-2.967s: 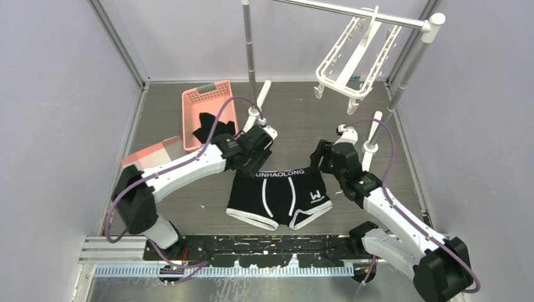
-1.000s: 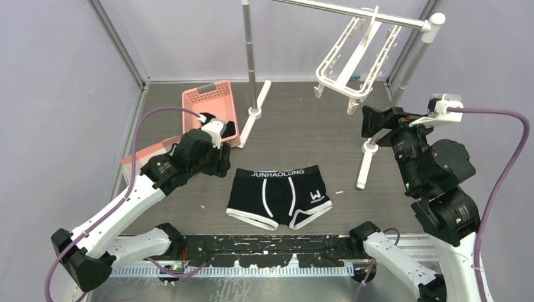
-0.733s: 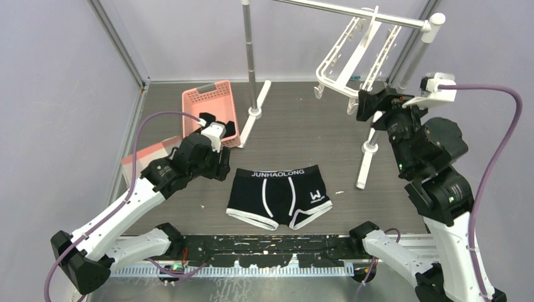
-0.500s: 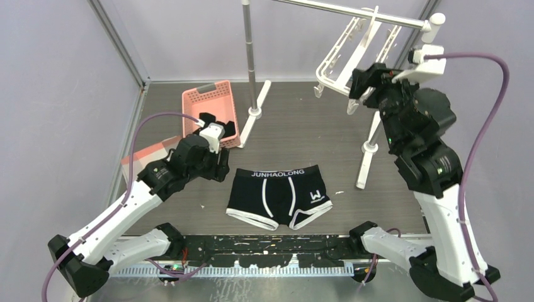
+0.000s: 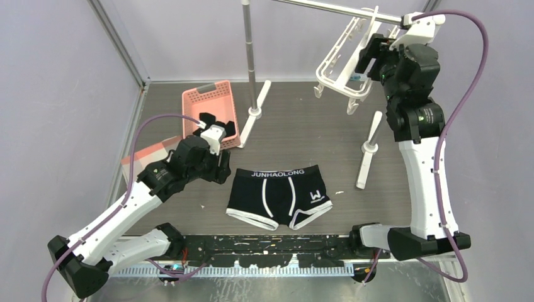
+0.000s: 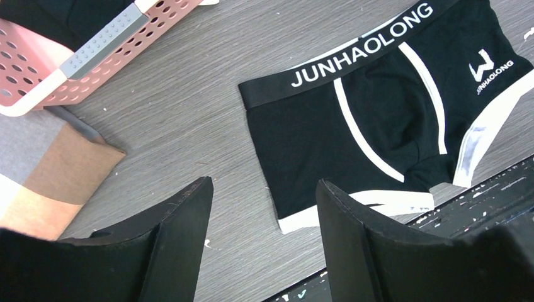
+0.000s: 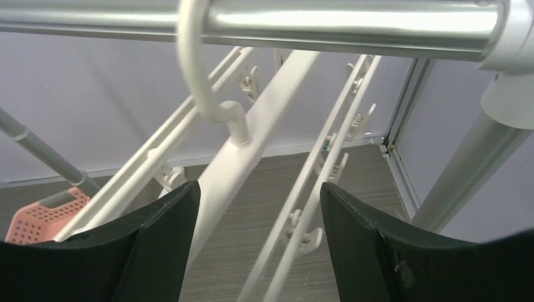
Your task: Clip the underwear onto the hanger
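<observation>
Left wrist view: the underwear [image 6: 378, 119] lies flat, black with white piping (left tool [image 6: 263, 186] and right tool [image 7: 259, 187] both agape).

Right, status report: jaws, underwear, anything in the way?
Both jaws open, empty. Underwear flat on table, unclipped. Right jaws at hanger hook, left beside underwear. Nothing blocking.

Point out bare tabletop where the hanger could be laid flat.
Largest free patch: table behind the underwear, between the stand's left foot and right foot. Smaller strip right of the underwear. Crowded left: pink basket, left arm, folded cloth.
</observation>
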`<action>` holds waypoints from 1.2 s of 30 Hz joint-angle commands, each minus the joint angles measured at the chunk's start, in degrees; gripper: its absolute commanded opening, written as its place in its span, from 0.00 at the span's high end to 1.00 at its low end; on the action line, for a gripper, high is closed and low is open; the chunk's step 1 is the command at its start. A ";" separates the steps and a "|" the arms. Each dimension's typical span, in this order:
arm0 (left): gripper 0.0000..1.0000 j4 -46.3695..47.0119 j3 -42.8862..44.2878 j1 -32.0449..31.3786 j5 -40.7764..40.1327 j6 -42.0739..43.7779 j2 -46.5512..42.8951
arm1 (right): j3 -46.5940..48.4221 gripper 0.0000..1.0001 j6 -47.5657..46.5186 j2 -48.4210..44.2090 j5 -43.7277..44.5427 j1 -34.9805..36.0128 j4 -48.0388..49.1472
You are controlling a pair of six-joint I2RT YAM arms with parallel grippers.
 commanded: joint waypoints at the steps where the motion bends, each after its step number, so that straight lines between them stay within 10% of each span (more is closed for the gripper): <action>1: 0.37 2.55 -0.12 0.16 1.91 -0.31 0.10 | -1.60 0.24 0.80 -0.99 -17.77 -5.66 6.42; 36: 0.36 0.49 0.85 0.16 -0.56 4.53 0.40 | -7.30 0.41 -1.02 4.23 -27.17 -11.67 26.95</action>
